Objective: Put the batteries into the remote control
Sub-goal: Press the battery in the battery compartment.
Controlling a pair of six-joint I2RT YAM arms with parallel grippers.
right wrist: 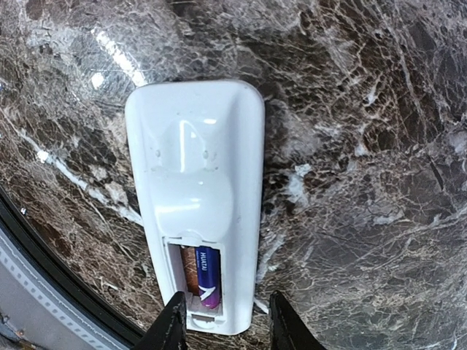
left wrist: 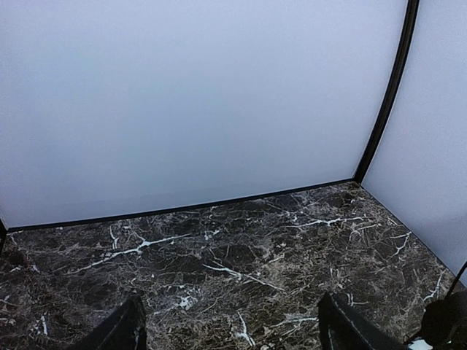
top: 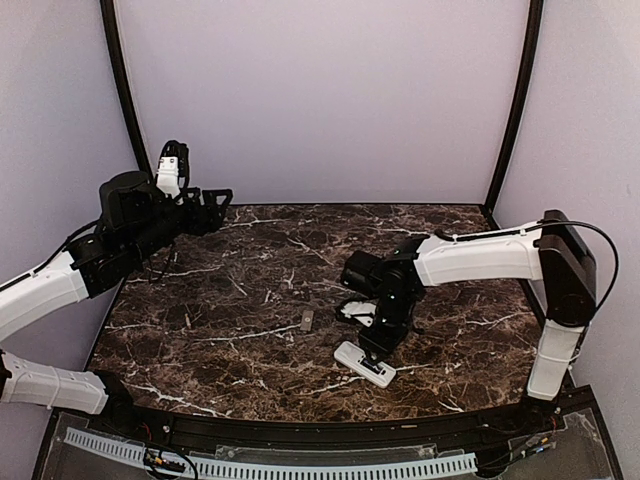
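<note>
Hidden or unclear: the remote control (right wrist: 195, 182) lies face down on the counter (right wrist: 365, 146), close to the near edge and right of centre, so its buttons are out of sight. The battery bay is uncovered. One battery (right wrist: 206, 281) sits in one slot; the slot beside it looks empty, though shadow makes this uncertain. In the top view the right arm covers a small part of the remote and part of a white piece (top: 352, 311) just beyond it. A slim grey item (top: 307, 320) lies apart to the left, too small to identify; possibly a battery.

Right claw (right wrist: 222, 328): partly open, fingers (right wrist: 172, 327) straddling the bay end of the remote. Contact cannot be told, and no grip is seen.

Left claw (left wrist: 233, 335): wide open and empty, raised at far left, with the whole claw in frame.
</note>
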